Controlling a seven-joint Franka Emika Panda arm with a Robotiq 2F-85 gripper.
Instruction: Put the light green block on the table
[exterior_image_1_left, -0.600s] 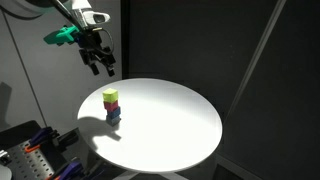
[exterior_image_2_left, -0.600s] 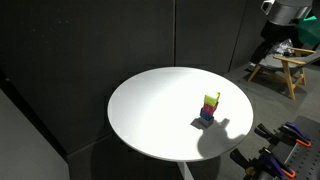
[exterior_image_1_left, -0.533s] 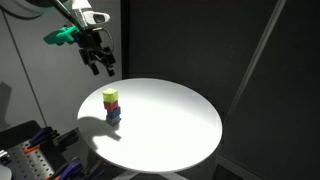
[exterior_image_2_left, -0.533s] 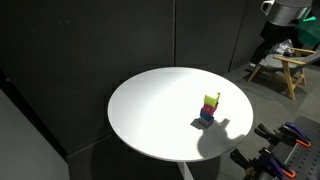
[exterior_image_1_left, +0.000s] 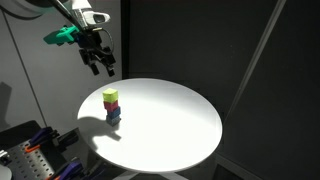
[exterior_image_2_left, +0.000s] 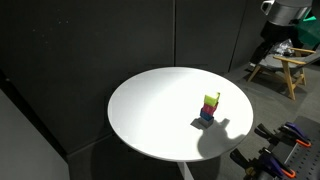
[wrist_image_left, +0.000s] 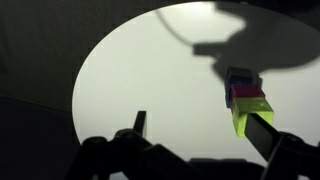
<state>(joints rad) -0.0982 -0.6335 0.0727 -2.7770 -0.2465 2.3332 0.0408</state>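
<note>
One big round white table (exterior_image_1_left: 170, 125) fills the middle of both exterior views (exterior_image_2_left: 150, 110), lit against dark walls, and the wrist view looks down on it (wrist_image_left: 140, 70) from above. Next in size is the robot arm (exterior_image_1_left: 62, 12), which reaches in from the upper corner of an exterior view. At its end the gripper (exterior_image_1_left: 101, 69) hangs in the air above the arm's side of the table, well apart from the blocks; in the wrist view (wrist_image_left: 200, 135) its two fingers stand wide apart with nothing between them. A wooden armchair (exterior_image_2_left: 276, 66) stands off beyond the table. On the table is one small stack of four cubes. The light green block (exterior_image_1_left: 110, 97) sits on top (exterior_image_2_left: 211, 100), resting on a pink block (exterior_image_1_left: 112, 107), which rests on a blue block, which rests on a dark block (exterior_image_1_left: 114, 116) that touches the table. In the wrist view the light green block (wrist_image_left: 250, 112) seems partly covered by one dark finger, though the shadow makes that edge hard to read.
</note>
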